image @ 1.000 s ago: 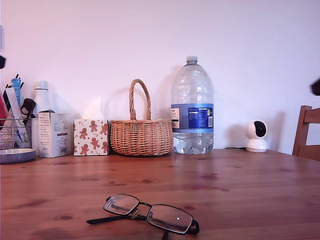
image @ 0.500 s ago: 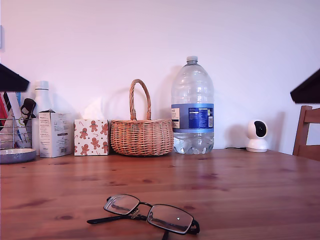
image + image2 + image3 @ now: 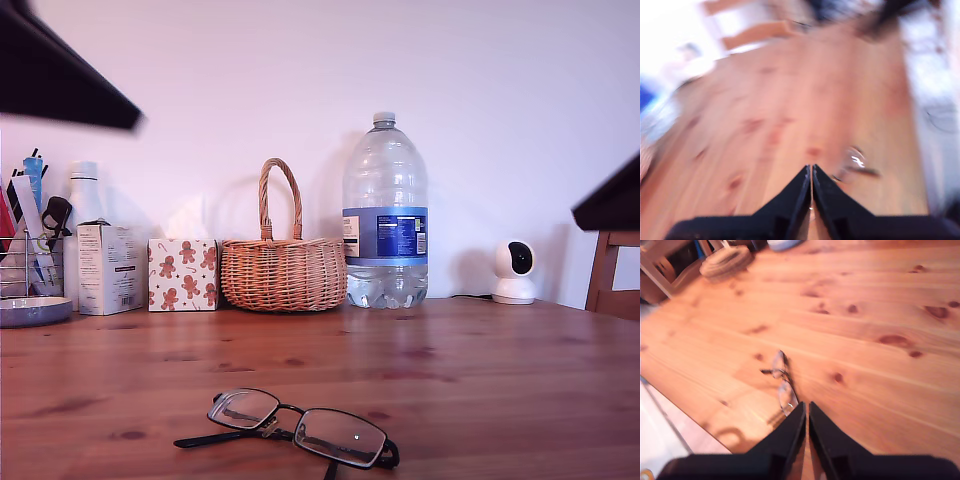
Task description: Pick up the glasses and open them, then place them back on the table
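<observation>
The glasses (image 3: pixel 295 430), thin black frames with clear lenses, lie on the reddish-brown table (image 3: pixel 480 380) near its front edge, and their arms look folded in. Both grippers hang above the table and touch nothing. In the blurred first wrist view, my first gripper (image 3: pixel 811 172) is shut, with the glasses (image 3: pixel 855 165) a smear just beyond its tips and to one side. My second gripper (image 3: pixel 806 410) is also shut, and the glasses (image 3: pixel 782 382) lie on the wood close ahead of its tips. In the exterior view only dark blurred arm parts show, one arm (image 3: pixel 60 75) at the upper left and another arm (image 3: pixel 612 200) at the right edge.
Along the wall stand a wicker basket (image 3: pixel 283 270), a large water bottle (image 3: pixel 385 215), a gingerbread-print box (image 3: pixel 182 274), a white carton (image 3: pixel 110 268) and a small white camera (image 3: pixel 514 270). A wooden chair (image 3: pixel 612 265) is at the exterior view's right.
The dark arm shape at the exterior view's left has grown much larger and now sits higher in the picture. The one at the right has shifted slightly. The glasses have not moved.
</observation>
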